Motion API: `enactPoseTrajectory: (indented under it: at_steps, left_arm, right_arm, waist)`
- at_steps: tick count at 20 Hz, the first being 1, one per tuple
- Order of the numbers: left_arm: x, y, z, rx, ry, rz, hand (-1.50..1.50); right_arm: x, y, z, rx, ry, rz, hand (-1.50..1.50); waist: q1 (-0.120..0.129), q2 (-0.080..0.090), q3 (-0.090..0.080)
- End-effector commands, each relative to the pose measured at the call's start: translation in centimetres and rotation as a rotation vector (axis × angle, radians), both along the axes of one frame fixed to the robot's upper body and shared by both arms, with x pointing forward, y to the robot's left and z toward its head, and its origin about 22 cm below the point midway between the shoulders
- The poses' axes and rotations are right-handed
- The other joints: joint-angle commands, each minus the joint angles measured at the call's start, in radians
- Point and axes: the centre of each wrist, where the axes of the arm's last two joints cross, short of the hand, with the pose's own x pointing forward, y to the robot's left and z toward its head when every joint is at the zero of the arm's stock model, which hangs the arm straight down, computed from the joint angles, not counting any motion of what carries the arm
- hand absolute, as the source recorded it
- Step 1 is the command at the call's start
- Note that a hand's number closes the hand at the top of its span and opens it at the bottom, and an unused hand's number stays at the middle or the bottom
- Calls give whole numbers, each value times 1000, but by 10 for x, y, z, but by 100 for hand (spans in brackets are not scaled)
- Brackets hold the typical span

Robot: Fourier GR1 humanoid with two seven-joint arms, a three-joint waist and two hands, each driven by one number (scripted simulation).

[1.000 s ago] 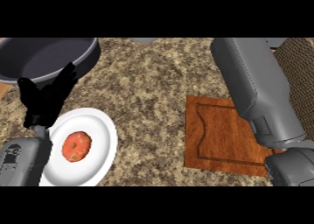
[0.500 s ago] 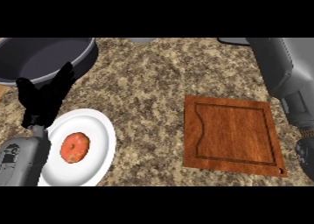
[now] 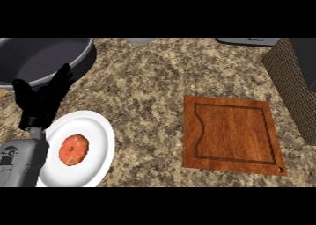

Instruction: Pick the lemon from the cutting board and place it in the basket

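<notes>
1. Head view looks steeply down on the speckled stone bench (image 3: 153,83), which carries everything else.
2. At the top left sits a big dark grey pan (image 3: 37,59), its rim near the left hand's fingertips.
3. Along the right edge stands the woven basket (image 3: 293,92), only partly in view; its inside is hidden, so I cannot tell whether the lemon lies in it.
4. Just left of the basket lies the wooden cutting board (image 3: 232,134), flat and bare: no lemon shows on it or anywhere else in this view.
5. A white plate (image 3: 95,132) rests at lower left, holding a round orange-red fruit (image 3: 74,149), which is not the lemon.
6. Beside the plate, the left hand (image 3: 40,103) is up with straight, spread fingers, holding nothing and resting.
7. No right hand shows; a dark shape at the far right edge above the basket cannot be identified.
8. Judged from the bare board, the pick looks done; the placing is either under way out of sight or finished, and that cannot be settled here.
</notes>
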Motion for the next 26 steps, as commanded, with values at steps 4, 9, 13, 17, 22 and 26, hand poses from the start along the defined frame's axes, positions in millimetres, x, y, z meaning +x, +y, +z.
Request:
enactPoseTrajectory:
  at_steps: [4, 9, 13, 17, 22, 26]
  left_arm:
    - [-7, 14, -11, 0, 18, 37, 0]
    - [-14, 7, -21, 16, 15, 34, 0]
    - [-10, 7, -4, -17, 25, 35, 0]
    - [-18, -4, -11, -21, 12, 55, 0]
    - [-20, 24, -12, -2, 39, 59, 0]
    - [-21, 15, -16, -3, 19, 50, 0]
  right_arm:
    - [0, -14, -18, 112, -11, -153, 150]
    - [-6, -52, -58, 95, 10, -179, 150]
    - [-8, -58, -63, 125, -61, -158, 150]
    - [-17, -87, -91, 121, -57, -171, 150]
    - [-27, -114, -86, 169, -171, -302, -150]
    - [-32, -121, -112, 157, -109, -302, -150]
  waist:
    - [-33, -14, 1]
    - [-37, -12, 2]
    - [-36, -16, 3]
    - [-38, -16, 3]
    - [-48, -19, 2]
    - [-40, -15, 3]
